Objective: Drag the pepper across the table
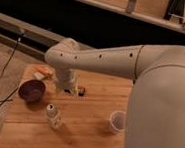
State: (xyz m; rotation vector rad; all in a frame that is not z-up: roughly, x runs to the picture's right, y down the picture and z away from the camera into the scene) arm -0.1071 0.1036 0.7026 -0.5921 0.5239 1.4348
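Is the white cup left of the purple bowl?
No, the cup stands right of the bowl; the gripper hangs over the table between them.

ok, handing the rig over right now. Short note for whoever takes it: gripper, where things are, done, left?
Gripper: open, well above the table in its far-left part, with nothing visibly held.
Pepper: probably the small dark thing right beside the gripper in the picture, on the cup's side. I can't tell whether they touch.
Also on the table: bowl at left, orange-and-white item behind it, bottle near the front, cup at right.
Done: at least part of the approach.
Left: whatever remains of the approach, then the drag across the table.
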